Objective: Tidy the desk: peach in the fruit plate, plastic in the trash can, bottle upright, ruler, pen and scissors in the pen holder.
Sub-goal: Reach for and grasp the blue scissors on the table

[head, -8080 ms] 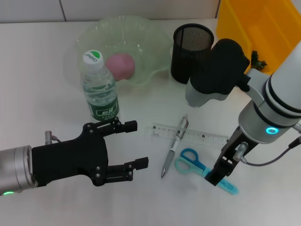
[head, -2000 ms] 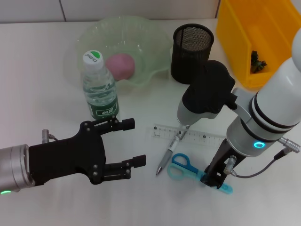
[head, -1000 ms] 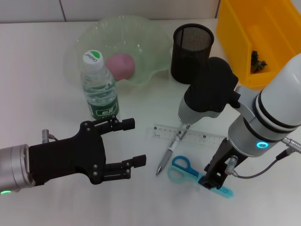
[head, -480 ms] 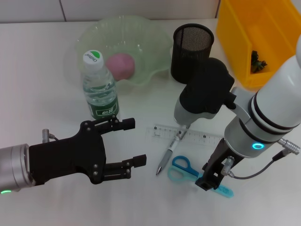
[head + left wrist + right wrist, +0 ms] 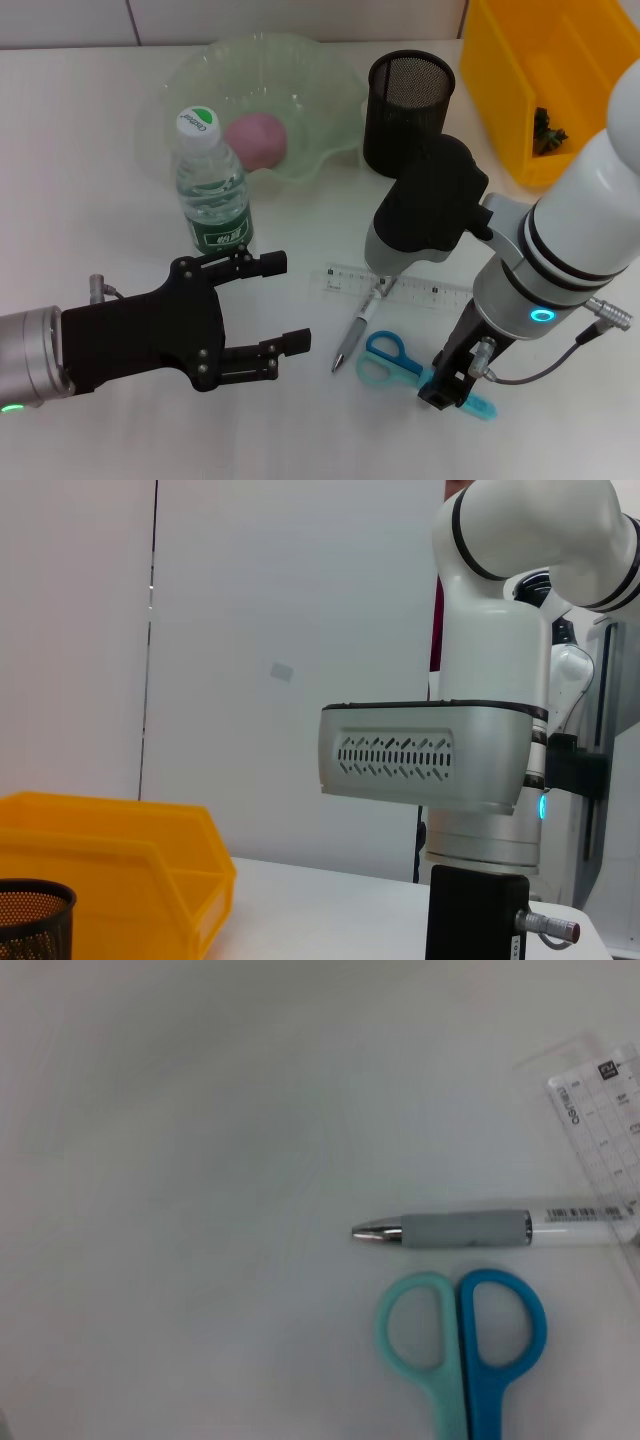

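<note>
The teal and blue scissors (image 5: pixel 388 354) lie flat on the desk, handles toward the pen (image 5: pixel 358 330), which rests partly on the clear ruler (image 5: pixel 410 288). My right gripper (image 5: pixel 443 387) is down at the scissors' blade end, covering the blades. Its wrist view shows the scissors' handles (image 5: pixel 462 1328), the pen (image 5: pixel 465 1229) and a ruler corner (image 5: pixel 603 1125). The pink peach (image 5: pixel 257 138) sits in the green fruit plate (image 5: pixel 330 75). The bottle (image 5: pixel 212 190) stands upright. The black mesh pen holder (image 5: pixel 408 100) stands behind the ruler. My left gripper (image 5: pixel 292 302) hovers open, holding nothing, in front of the bottle.
The yellow trash can (image 5: pixel 560 60) stands at the back right with a small dark crumpled scrap (image 5: pixel 548 130) inside. In the left wrist view the same trash can (image 5: pixel 110 870), the pen holder's rim (image 5: pixel 30 895) and the right arm (image 5: pixel 430 765) show.
My right gripper has crept slightly left and lower over the scissors' blades. The scissors sit a little further left than several seconds ago. The left arm has stayed still.
</note>
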Controlling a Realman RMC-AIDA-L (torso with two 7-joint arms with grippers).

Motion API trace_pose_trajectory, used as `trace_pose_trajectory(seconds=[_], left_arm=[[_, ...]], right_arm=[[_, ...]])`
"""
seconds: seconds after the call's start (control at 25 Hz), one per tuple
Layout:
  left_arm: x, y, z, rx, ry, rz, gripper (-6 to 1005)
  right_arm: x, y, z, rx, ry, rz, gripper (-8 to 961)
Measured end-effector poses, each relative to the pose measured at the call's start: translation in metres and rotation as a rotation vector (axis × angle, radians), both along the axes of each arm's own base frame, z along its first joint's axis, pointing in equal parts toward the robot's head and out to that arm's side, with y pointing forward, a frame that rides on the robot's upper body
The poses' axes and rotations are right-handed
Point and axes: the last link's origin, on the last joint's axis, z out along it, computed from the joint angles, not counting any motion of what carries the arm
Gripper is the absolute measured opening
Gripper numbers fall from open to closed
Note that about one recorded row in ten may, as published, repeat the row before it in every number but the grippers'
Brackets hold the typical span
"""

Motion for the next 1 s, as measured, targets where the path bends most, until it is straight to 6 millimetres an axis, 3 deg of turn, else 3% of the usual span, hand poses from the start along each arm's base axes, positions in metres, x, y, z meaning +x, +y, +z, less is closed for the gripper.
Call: trace_pose_trajectory(seconds=[0.48, 0.72, 1.0], left_arm=[[-0.0002, -0.0002, 0.0000, 0.000, 0.000, 0.001, 800], [-0.0004, -0.0004, -0.0003, -0.001, -0.001, 0.003, 800], [-0.0004, -0.0005, -0.0001, -0.001, 0.000, 0.002, 799]], right_arm=[[0.0003, 0.0004, -0.0005, -0.001, -0.005, -0.002, 360], [0.0004, 0.0005, -0.0006, -0.001, -0.005, -0.003, 238], [0.0007, -0.0007, -0.0010, -0.007, -0.010, -0.002, 228]])
